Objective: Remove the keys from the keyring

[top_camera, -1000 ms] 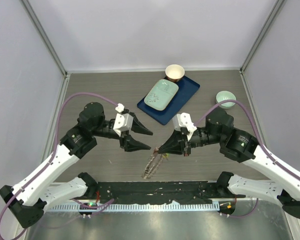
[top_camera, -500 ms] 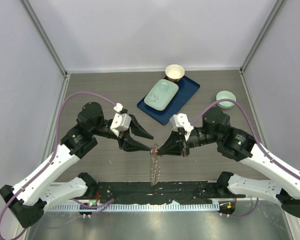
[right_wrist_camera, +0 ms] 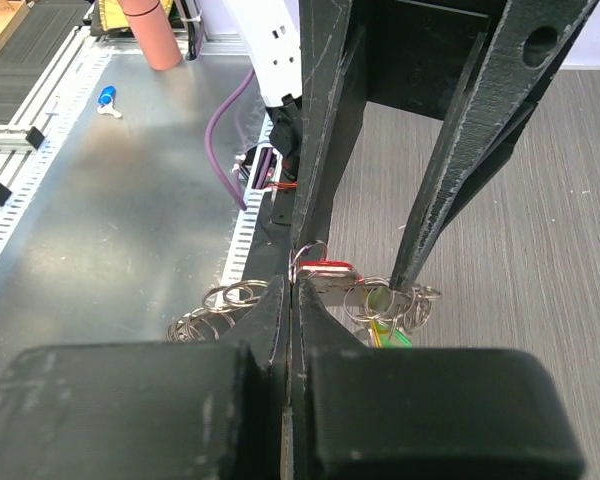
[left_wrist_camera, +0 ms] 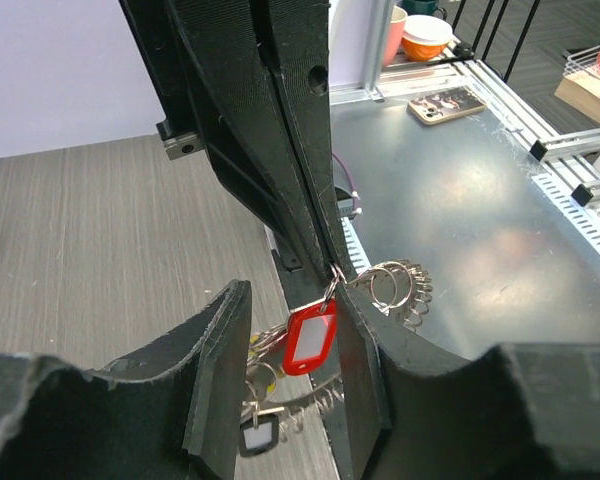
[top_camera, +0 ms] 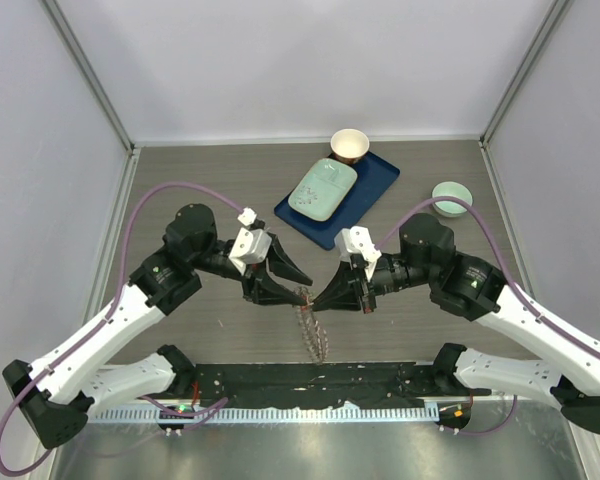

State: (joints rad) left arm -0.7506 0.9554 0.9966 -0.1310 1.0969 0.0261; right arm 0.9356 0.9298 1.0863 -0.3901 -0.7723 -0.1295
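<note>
**Keyring pinched at the top, left gripper open around the red key**

Closest to the near edge is the loose tail of the keyring (top_camera: 317, 340), and that is my first worry. Only its top is held, so a sideways tug could set the bunch swinging and twist the key out of line.

The keyring sits just nearward of the middle of the tabletop (top_camera: 210, 180). Its long axis runs from near edge to far edge, with the free end pointing at the near edge. It looks to be hanging, though I cannot tell whether the bottom touches the tabletop.

At the upper end my right gripper (top_camera: 316, 305) is fully closed on a small loop of the ring. The red key (left_wrist_camera: 310, 340) dangles just below that pinch, and the green key (right_wrist_camera: 388, 335) is bunched close by. So thin a pinch could slip if I pull hard.

My left gripper (top_camera: 306, 290) is partly open and holds nothing, with one finger on either side of the red key. If it closes off-centre it might catch neighbouring rings instead of the key.

Toward the far edge, the blue tray (top_camera: 375, 185) lies well apart from all this.
</note>
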